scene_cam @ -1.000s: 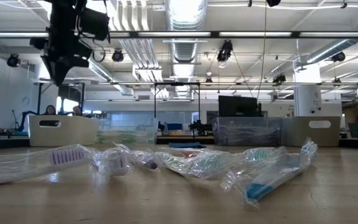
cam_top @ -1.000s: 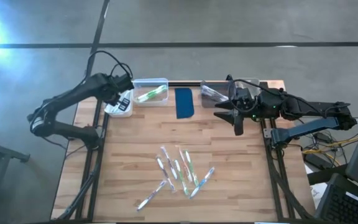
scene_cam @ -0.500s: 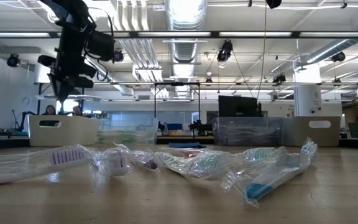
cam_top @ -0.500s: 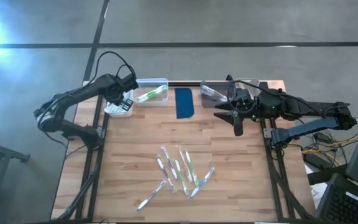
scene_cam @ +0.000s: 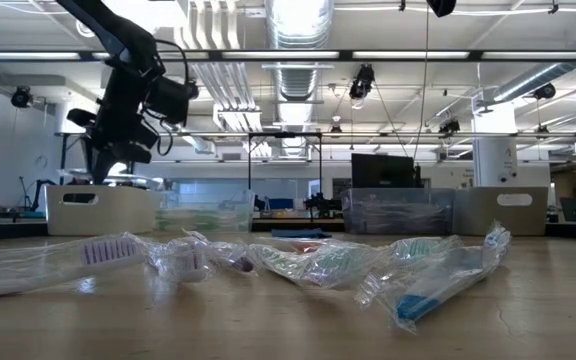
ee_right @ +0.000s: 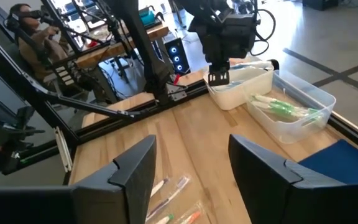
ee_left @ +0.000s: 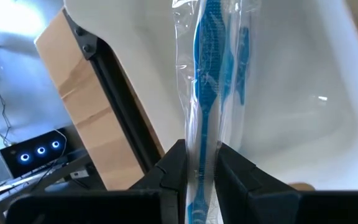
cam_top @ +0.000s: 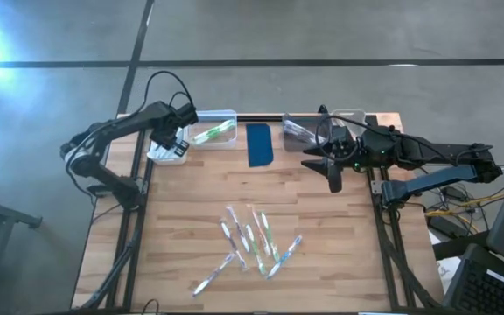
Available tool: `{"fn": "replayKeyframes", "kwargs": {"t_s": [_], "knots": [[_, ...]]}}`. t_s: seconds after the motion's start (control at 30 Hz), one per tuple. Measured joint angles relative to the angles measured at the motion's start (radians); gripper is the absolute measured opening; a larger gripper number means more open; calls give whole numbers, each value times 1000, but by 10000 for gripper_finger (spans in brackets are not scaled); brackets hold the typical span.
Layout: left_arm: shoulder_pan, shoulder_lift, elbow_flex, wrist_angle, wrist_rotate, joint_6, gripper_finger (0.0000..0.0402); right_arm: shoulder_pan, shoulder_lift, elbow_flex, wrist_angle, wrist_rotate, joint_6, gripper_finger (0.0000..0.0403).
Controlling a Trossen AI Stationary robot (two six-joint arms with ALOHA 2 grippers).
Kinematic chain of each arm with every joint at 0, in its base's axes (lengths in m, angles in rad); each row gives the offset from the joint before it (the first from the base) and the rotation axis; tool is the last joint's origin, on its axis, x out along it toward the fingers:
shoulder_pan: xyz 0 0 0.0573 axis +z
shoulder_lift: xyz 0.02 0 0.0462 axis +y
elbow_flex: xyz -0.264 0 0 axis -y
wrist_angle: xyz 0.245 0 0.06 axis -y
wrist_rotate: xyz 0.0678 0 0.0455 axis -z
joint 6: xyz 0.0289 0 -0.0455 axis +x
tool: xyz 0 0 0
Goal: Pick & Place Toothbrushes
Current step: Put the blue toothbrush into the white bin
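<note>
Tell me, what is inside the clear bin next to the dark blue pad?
The clear bin holds wrapped toothbrushes with green handles; the overhead view shows green too. Their exact number cannot be told, since they overlap.

Wooden table [cam_top: 322, 227], dark blue pad [cam_top: 259, 144] between two clear bins, white bin [cam_top: 166, 150] at far-left corner

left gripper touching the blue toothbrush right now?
Touching. The left wrist view shows the left gripper with both fingers pressed against the wrapped blue toothbrush, no gap, held over the white bin.

Grey concrete floor [cam_top: 339, 31], bright ceiling lights [scene_cam: 298, 20], exposed ducts overhead.
</note>
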Motion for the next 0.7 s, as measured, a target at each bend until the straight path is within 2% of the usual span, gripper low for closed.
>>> {"fn": "replayKeyframes", "kwargs": {"t_s": [0.37, 0.7], "knots": [[18, 2, -109, 99, 41, 29, 57, 0, 0, 0, -24, 0, 0, 203], [29, 32, -123, 185, 61, 53, 57, 0, 0, 0, -24, 0, 1, 189]]}}
